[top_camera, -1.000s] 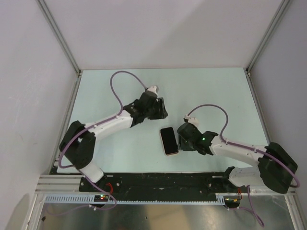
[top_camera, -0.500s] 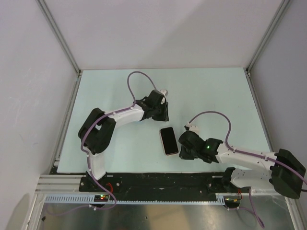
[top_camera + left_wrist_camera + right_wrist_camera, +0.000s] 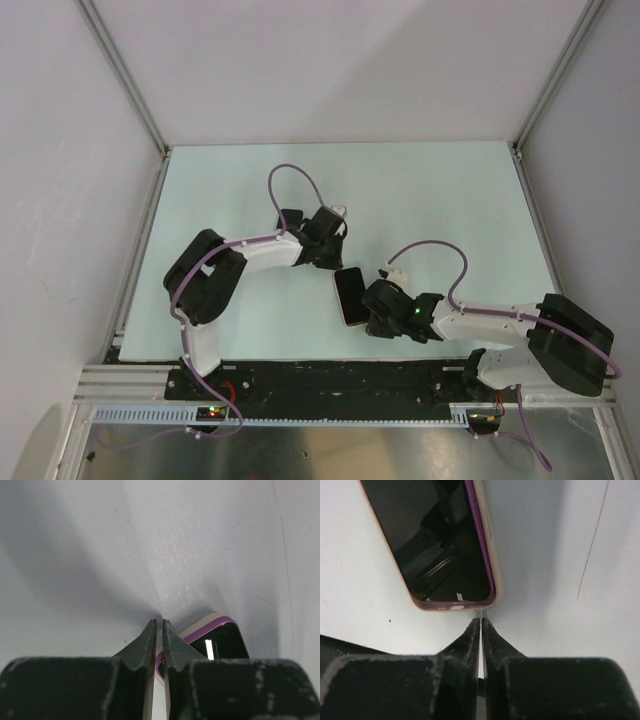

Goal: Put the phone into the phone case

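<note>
On the pale green table (image 3: 450,200), my two arms meet over the phone (image 3: 350,297), which lies flat, screen up, between them. A pale shell rims it, and I take that for the phone case (image 3: 452,607); no separate case shows. A purple band along one long edge suggests that side may not be fully seated, so pressing it home is likely what remains. My left gripper (image 3: 158,623) and right gripper (image 3: 480,621) are both pinched together, empty, tips just beside opposite ends.
</note>
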You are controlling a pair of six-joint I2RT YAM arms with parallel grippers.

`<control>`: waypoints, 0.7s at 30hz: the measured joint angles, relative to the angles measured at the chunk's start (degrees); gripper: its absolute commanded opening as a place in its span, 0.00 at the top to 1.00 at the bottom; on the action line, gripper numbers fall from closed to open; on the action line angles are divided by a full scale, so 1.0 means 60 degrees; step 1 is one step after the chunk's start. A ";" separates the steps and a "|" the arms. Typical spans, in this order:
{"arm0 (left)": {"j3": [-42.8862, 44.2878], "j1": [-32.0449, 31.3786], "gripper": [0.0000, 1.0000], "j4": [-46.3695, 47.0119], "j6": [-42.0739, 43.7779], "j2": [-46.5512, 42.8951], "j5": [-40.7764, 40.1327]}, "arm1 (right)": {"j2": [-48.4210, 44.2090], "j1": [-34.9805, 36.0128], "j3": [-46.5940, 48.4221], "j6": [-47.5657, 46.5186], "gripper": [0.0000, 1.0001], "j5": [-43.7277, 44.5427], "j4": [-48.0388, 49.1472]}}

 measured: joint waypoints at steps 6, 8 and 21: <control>-0.0423 -0.0178 0.91 0.0117 -0.0226 -0.0364 -0.0474 | 0.0240 -0.0328 -0.0004 0.0178 0.93 0.0069 0.0339; -0.0546 -0.0251 0.92 0.0131 -0.0288 -0.0561 -0.0590 | 0.0284 -0.0503 0.0000 0.0168 0.93 -0.0124 0.0382; -0.1056 -0.0539 0.93 0.0408 -0.0685 -0.1206 -0.1031 | 0.0688 -0.1942 0.0200 -0.0463 0.94 -0.2160 0.0350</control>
